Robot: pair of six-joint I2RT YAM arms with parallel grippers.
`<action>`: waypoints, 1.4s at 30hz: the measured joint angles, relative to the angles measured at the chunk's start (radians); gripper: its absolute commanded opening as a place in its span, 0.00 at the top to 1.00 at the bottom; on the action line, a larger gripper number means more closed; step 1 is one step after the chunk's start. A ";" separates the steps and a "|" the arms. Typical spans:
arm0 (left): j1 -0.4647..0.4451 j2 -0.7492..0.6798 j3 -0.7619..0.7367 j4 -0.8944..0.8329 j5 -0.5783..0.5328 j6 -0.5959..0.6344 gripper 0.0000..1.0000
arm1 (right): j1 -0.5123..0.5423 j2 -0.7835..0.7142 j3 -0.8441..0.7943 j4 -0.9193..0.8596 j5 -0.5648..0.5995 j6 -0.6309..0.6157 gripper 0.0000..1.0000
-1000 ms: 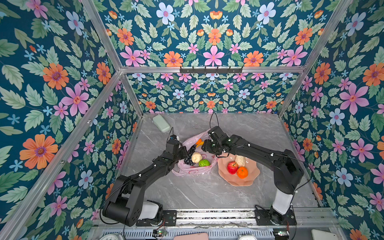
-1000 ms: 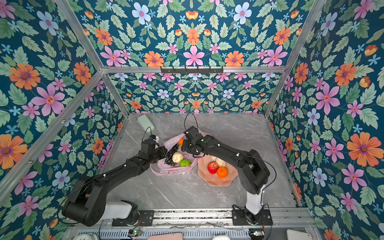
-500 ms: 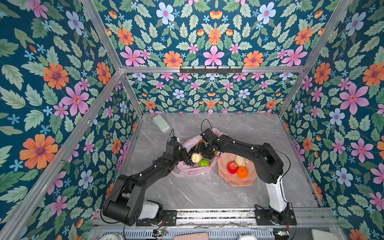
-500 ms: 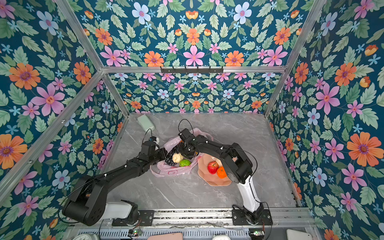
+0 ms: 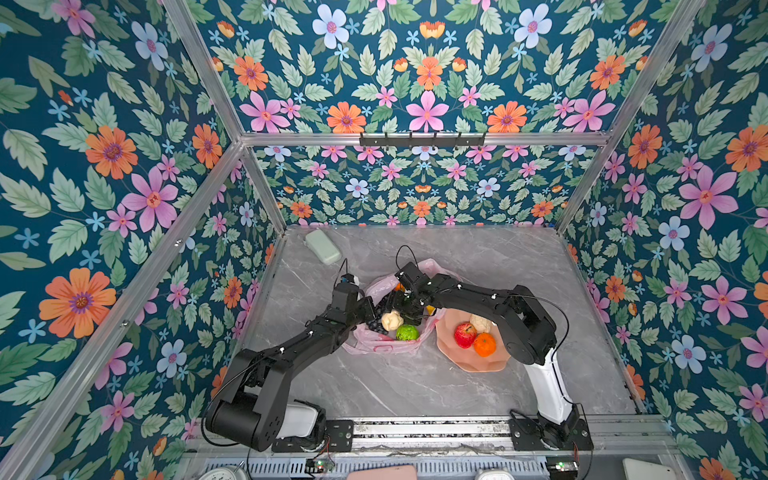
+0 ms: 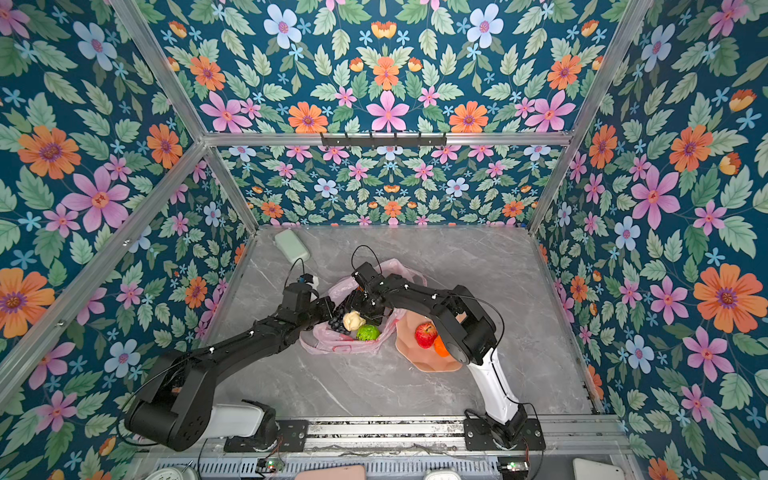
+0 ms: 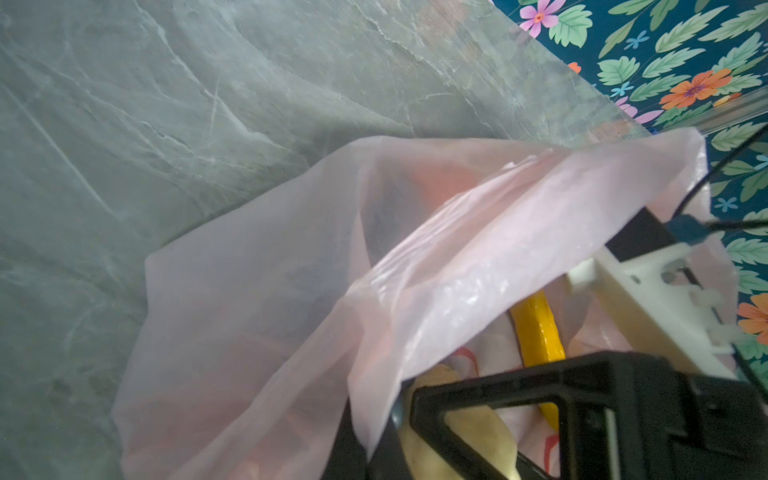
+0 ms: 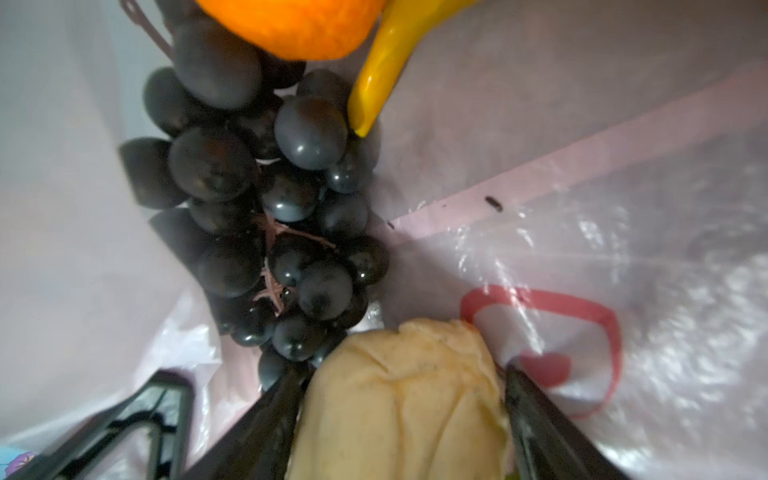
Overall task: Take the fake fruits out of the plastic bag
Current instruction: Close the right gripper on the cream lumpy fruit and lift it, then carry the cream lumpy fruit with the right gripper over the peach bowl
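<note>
The pink plastic bag lies mid-table, mouth held up. My left gripper is shut on the bag's rim. My right gripper reaches inside the bag, open, with its fingers either side of a cream lumpy piece. Inside the bag are the dark grape bunch, an orange, the yellow banana and a bumpy green fruit. A red apple, an orange and a cream piece sit in the peach bowl.
A pale green box lies at the back left corner. Floral walls close in three sides of the grey marble table. The arms' metal base rail runs along the front edge.
My right gripper has swung left from the bag's bowl-side edge, dipped into the bag and widened its jaws around the cream piece. The left arm has stayed put, holding the rim.
</note>
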 measured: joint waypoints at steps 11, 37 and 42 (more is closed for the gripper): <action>0.000 0.002 0.000 0.000 0.000 -0.008 1.00 | -0.001 0.027 0.027 0.031 -0.023 0.011 0.37; 0.000 0.000 0.000 -0.001 -0.003 -0.010 1.00 | 0.043 -0.304 -0.118 -0.058 0.350 -0.255 0.44; 0.000 0.001 0.006 -0.001 -0.004 -0.010 1.00 | 0.079 -0.449 -0.233 -0.078 0.493 -0.320 0.45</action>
